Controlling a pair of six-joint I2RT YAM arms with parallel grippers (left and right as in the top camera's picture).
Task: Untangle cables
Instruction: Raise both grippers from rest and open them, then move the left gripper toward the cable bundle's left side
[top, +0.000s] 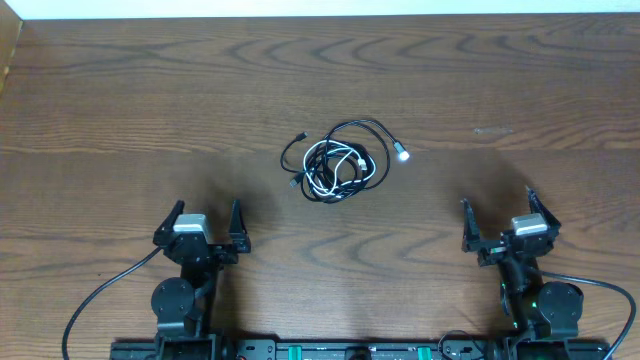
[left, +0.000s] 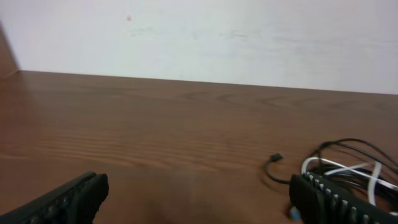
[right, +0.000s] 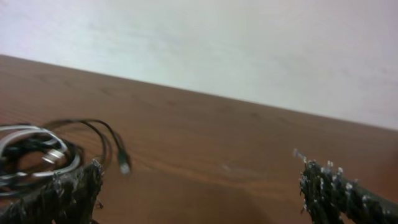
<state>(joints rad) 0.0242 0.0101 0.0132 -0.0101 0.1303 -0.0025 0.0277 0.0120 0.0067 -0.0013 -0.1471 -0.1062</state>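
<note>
1. Cables (top: 335, 165), overhead view: lie tangled in one loose bundle on the wooden surface (top: 120, 100), about mid-width, ahead of both arms and between them.
   - Black cable (top: 356, 124): runs in wide loops around the outside.
   - White cable (top: 347, 172): coiled tighter inside, crossing the black one in several places.
   - Black plug end (top: 300, 137): sticks out to the left of the bundle.
   - Bright-tipped plug (top: 402, 153): sits at the bundle's right edge.
   - Left gripper (top: 208, 207) and right gripper (top: 498, 198): near the close edge, each spread wide and holding nothing, both well apart from the bundle.

2. Left wrist view:
   - Left gripper (left: 200, 183): spread wide, with dark ribbed fingers (left: 62, 202) at the two lower corners and bare wood between them.
   - Cables (left: 348, 163): at the far right, just beyond the right-hand finger and partly hidden by it, black loops arching over white strands.
   - Black plug end (left: 275, 158): curls out on the left of the bundle, flat on the surface.
   - Pale wall (left: 199, 37): behind the far edge.

3. Right wrist view, somewhat soft:
   - Right gripper (right: 200, 169): spread wide, pinching nothing, with fingers (right: 336, 193) low at either side.
   - Cables (right: 37, 149): at the far left, beyond the left-hand finger and cut off by the frame edge.
   - Bright-tipped plug (right: 124, 165): trails out to the right of the bundle, resting on the wood.
</note>
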